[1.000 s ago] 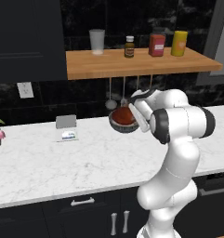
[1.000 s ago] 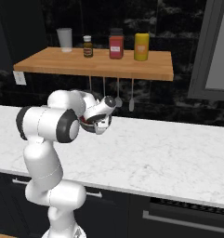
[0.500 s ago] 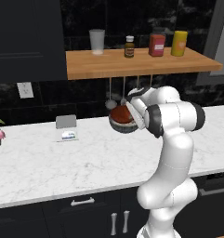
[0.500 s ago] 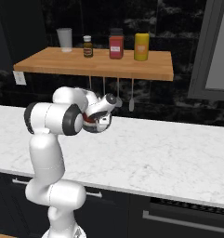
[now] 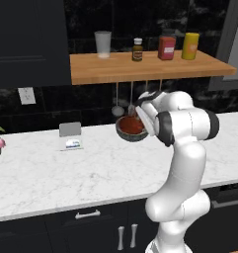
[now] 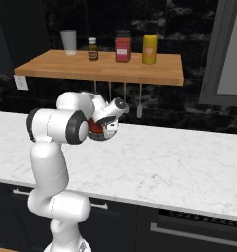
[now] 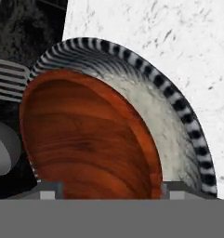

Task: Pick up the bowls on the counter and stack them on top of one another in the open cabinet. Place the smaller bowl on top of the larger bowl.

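Observation:
The smaller bowl (image 5: 132, 126), glossy rust-red, sits nested inside the larger bowl (image 5: 126, 136), dark grey with a pale speckled inside. The pair is at the back of the counter (image 5: 66, 168), under the open cabinet (image 5: 140, 66). My gripper (image 5: 141, 118) is right at the bowls' right rim. In the hand view the red bowl (image 7: 85, 139) lies in the grey bowl (image 7: 178, 125), and my gripper (image 7: 112, 190) is open, its fingertips (image 7: 50, 189) set wide on either side of the red bowl's near edge. From the right, the red bowl (image 6: 94, 127) and grey bowl (image 6: 106, 135) are partly hidden by my arm.
On the shelf stand a glass cup (image 5: 103, 44), a brown bottle (image 5: 137, 49), a red jar (image 5: 166, 47) and a yellow jar (image 5: 190, 45). Utensils (image 5: 118, 101) hang under it, just behind the bowls. A small card stand (image 5: 70, 136) is on the counter to the left.
The gripper has gone from shut to open. The hand and the bowls have barely shifted.

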Controlling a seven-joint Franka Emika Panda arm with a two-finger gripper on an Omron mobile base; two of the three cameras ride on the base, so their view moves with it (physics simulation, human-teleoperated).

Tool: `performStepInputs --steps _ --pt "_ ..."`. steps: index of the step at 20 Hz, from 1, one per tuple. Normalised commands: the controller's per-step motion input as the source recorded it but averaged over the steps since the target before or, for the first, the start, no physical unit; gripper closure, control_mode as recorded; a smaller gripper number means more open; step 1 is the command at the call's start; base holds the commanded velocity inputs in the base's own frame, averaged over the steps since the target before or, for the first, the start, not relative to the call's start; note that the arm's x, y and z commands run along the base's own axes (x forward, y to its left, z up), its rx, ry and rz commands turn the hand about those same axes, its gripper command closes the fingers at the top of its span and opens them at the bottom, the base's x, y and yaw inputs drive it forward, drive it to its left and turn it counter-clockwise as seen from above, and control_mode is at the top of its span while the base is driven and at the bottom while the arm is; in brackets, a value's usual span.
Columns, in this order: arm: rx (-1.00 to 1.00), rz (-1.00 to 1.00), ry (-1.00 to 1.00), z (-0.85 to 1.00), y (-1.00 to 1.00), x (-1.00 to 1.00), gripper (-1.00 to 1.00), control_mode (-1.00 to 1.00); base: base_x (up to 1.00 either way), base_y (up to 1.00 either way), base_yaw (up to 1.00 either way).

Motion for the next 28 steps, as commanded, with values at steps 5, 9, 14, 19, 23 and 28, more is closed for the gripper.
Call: performStepInputs --steps 5,9,14,19,23,28 --pt "0.00 -0.06 0.03 0.36 -0.20 -0.40 -1.00 -1.00 0.00 0.00 0.00" --pt "-0.04 -0.01 0.05 0.02 -0.14 -0.05 -1.00 -1.00 0.00 0.00 0.00" --pt "-0.14 0.01 0.06 -0.36 0.00 0.03 -1.00 -1.00 0.00 0.00 0.00" --pt "-0.12 0.07 0.11 -0.55 0.00 0.00 -1.00 -1.00 0.00 0.00 0.00" --pt "-0.06 0.04 0.04 -0.30 0.00 0.02 -1.00 -1.00 0.00 0.00 0.00" --pt "0.00 0.00 0.00 -0.09 0.00 0.06 1.00 -1.00 0.00 0.00 0.00"
